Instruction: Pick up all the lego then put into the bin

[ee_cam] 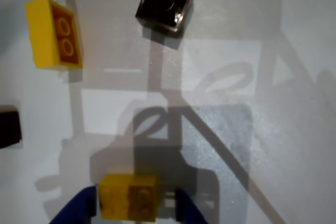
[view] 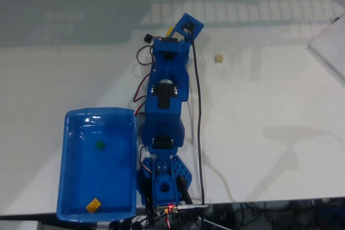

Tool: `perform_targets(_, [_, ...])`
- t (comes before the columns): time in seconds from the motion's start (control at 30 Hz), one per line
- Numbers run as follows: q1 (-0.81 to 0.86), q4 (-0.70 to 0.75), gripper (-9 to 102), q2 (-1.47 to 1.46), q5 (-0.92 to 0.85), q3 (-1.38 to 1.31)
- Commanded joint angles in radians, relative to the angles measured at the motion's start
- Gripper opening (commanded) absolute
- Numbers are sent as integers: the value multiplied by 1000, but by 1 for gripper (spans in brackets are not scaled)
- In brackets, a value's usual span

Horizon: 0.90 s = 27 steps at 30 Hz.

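Blue fingers (ee_cam: 136, 208) stand apart at the bottom of the wrist view, a yellow brick (ee_cam: 127, 196) between them on the white desk (ee_cam: 294, 129); contact with either finger cannot be confirmed. Second yellow brick (ee_cam: 54, 33) lies upper left, black brick (ee_cam: 165, 3) at top centre, another dark brick (ee_cam: 9, 126) at the left edge. Fixed view: arm (view: 168, 106) stretched up the desk, bin (view: 73, 149) just left of its base, holding a green brick (view: 99, 145) and a yellow one (view: 93, 205). Tan brick (view: 218, 58) lies right of the arm.
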Motion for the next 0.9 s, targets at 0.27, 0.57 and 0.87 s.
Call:
perform_targets(0.27, [-23, 14, 8, -21, -38, -64])
perform_targets(0.57, [-26, 15, 0, -2, -41, -61])
perform_targets(0.87, [-198, 72, 0, 612, 69, 137])
